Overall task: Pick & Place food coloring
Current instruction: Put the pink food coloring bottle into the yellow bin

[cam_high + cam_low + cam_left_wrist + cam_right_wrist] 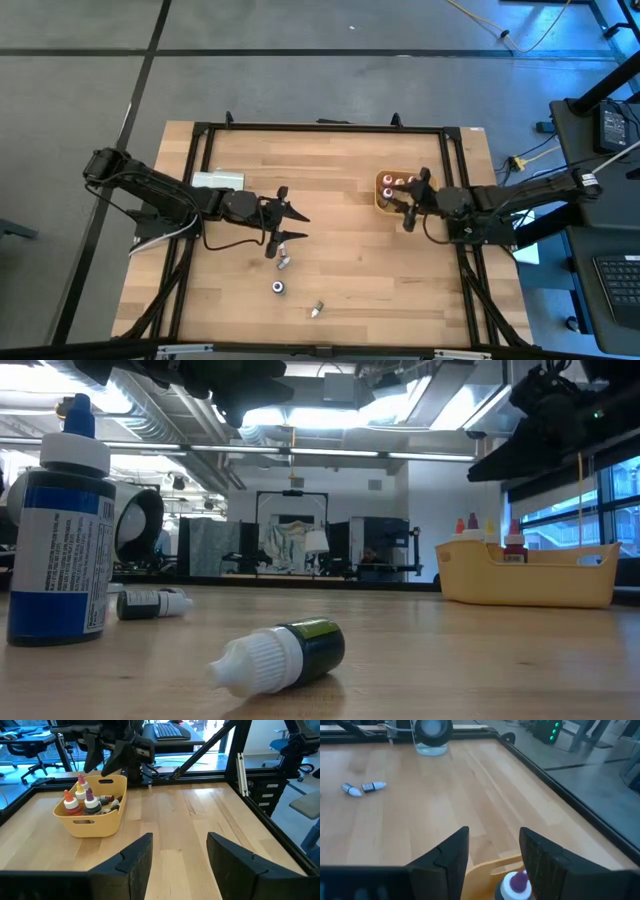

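L gripper [283, 217] fingers released mid-table; R gripper [414, 200] fingers released over tray [93, 824] w/ bottles [82, 800].

Even overhead light in the high view, soft shadows under both arms. Low view backlit: ceiling lights [300, 415] blow out at upper centre, arms go silhouette, blue bottle [60, 530] at left slightly soft. Wrist views bright; near fingers [135, 862] blurred; faint worktop [420, 810] sheen.

Three bottles [282, 264] near left pincer [281, 221]
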`<state>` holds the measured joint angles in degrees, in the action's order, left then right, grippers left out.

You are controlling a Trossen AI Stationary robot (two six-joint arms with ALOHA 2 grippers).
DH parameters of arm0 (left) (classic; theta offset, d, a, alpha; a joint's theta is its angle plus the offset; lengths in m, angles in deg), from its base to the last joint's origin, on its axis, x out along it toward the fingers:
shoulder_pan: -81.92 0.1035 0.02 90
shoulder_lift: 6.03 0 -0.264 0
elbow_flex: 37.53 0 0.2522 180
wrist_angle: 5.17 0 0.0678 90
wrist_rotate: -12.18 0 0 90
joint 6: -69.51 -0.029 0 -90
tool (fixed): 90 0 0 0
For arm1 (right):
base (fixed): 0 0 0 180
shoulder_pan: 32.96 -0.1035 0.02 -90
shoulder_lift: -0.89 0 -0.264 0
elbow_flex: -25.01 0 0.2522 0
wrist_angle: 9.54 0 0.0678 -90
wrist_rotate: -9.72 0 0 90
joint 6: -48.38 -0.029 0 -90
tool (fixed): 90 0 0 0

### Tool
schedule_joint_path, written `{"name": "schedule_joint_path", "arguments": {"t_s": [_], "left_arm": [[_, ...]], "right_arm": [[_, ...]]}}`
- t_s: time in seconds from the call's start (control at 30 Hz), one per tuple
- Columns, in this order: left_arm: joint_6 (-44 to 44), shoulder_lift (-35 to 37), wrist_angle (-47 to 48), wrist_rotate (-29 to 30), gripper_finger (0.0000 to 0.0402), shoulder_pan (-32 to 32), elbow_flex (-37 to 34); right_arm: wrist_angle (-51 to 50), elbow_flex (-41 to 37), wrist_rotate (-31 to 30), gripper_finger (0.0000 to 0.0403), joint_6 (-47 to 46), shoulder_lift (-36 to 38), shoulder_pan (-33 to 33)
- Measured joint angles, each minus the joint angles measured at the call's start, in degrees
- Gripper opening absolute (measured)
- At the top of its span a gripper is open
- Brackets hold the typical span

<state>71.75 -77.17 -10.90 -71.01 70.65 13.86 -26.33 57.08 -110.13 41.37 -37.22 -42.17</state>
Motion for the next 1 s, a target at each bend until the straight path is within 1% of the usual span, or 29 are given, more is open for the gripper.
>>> {"name": "schedule_joint_path", "arguments": {"t_s": [0.07,0.17,0.37,0.47,0.57,0.73,0.83,0.93,1.0], "left_arm": [[0.0,0.0,-0.1,-0.2,0.0188,0.0,0.0],[-0.7,0.0,-1.7,-2.2,0.0204,0.0,0.0],[-4.2,0.0,-5.4,-2.4,0.0263,-0.8,0.0],[-4.1,0.0,-5.4,-2.6,0.0283,-1.2,0.0],[-1.6,0.0,-3.8,-3.8,0.0288,-1.6,0.0],[1.7,0.0,-1.0,-5.2,0.0286,-2.7,0.0],[2.4,0.0,2.8,-2.4,0.0286,-3.3,0.0],[2.1,0.0,11.0,4.3,0.0283,-3.4,0.0],[2.4,0.0,17.1,7.5,0.0281,-3.3,0.0]], "right_arm": [[2.4,-1.4,0.0,0.0177,0.1,0.0,0.0],[5.9,-2.7,0.0,0.0177,0.3,0.0,0.0],[6.7,-2.9,0.0,0.0177,1.3,0.0,0.0],[6.7,-2.9,0.0,0.0177,1.3,0.0,0.0],[6.7,-2.9,0.0,0.0177,1.3,0.0,0.0],[6.7,-2.9,-0.1,0.0177,1.3,0.0,0.0],[6.7,-2.9,-0.1,0.0177,1.3,0.0,0.0],[6.7,-2.9,-0.1,0.0177,1.3,0.0,0.0],[6.7,-2.9,-0.1,0.0177,1.3,0.0,0.0]]}}
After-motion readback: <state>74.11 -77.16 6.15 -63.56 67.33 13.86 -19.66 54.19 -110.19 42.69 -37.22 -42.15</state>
